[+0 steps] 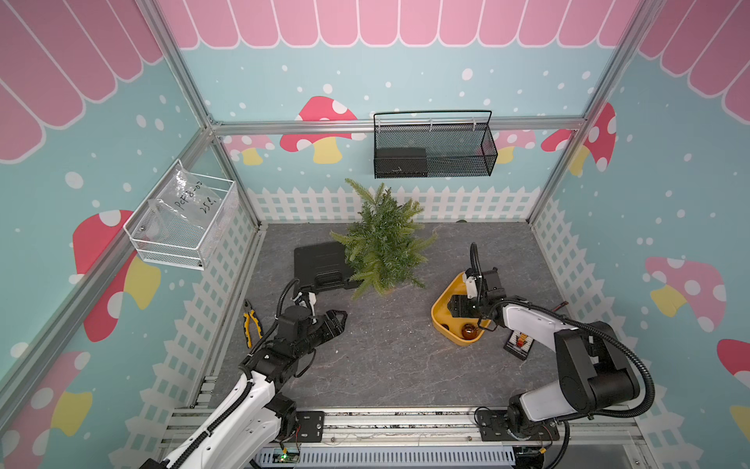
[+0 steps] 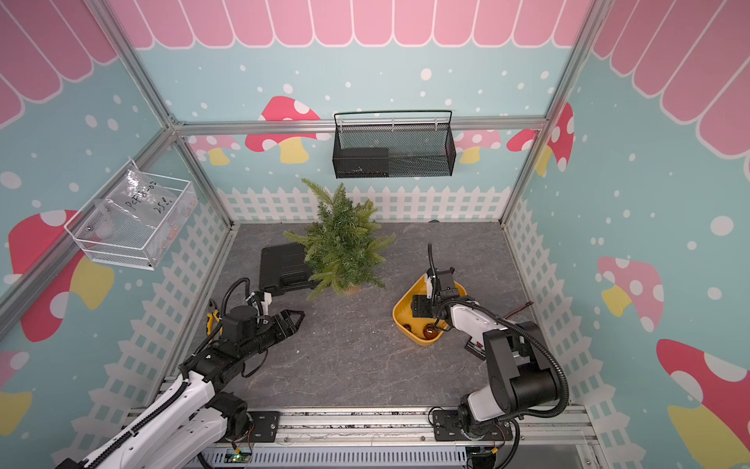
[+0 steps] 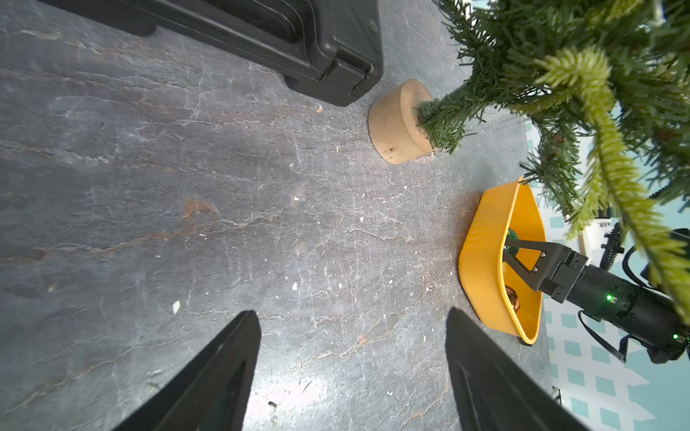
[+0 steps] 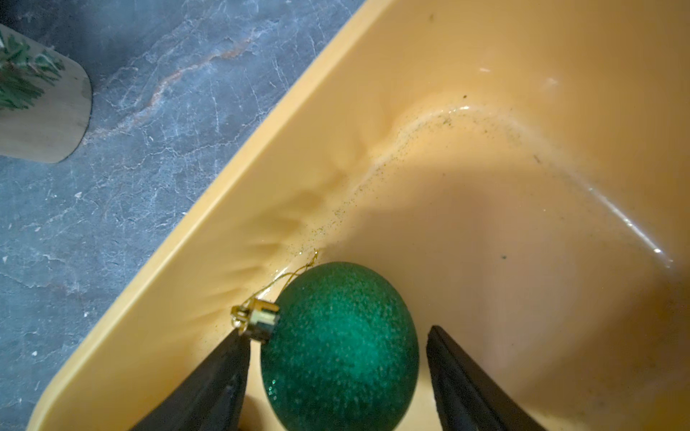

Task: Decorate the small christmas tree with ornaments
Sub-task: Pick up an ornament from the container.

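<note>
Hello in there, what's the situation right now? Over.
Left gripper open, empty, hovering. Right gripper open, straddling green bauble in yellow tub, not clamped. Tree shows no ornaments. Black case beside it, off the tub-to-tree path.

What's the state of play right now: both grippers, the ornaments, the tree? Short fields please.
left gripper: open, empty, above bare table
right gripper: open, down inside the yellow tub, jaws either side of the green bauble, not yet closed on it
amber bauble: in the tub, untouched
small christmas tree: upright on its wooden base, no ornament visible on it
black case: flat on the table beside the tree
</note>
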Robot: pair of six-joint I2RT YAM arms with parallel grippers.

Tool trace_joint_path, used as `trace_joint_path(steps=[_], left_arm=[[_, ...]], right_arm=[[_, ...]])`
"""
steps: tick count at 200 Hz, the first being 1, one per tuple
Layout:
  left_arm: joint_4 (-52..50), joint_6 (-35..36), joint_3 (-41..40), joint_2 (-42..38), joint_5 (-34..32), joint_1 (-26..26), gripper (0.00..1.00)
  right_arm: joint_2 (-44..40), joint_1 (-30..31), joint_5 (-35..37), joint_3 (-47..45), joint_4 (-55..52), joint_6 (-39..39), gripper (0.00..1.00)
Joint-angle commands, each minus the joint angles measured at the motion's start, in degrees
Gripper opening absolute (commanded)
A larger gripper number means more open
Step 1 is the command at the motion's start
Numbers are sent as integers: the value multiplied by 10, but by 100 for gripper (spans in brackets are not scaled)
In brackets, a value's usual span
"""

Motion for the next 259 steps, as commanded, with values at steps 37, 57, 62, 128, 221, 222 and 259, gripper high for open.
trace_joint_path(steps=[37, 57, 62, 128, 221, 222, 259], left_arm=[[5, -11, -7, -8, -6, -3, 80], [5, -10, 0, -9, -1, -3, 80], [5, -10, 2, -10, 2, -3, 80], [-5, 13, 81, -38, 40, -21, 79], [33, 75, 263, 10, 137, -93, 63], [34, 75, 265, 11, 139, -93, 63], [70, 84, 300, 57, 178, -93, 56]], right_arm=[[7, 12, 19, 15, -26, -21, 62], [-3, 13, 26, 24, -39, -23, 57], [-8, 13, 31, 27, -45, -25, 57], [-118, 44, 69, 159, -214, -80, 54], [-108, 221, 122, 408, -371, -142, 53], [-108, 222, 121, 410, -372, -142, 53], [-108, 258, 94, 463, -372, -160, 53]])
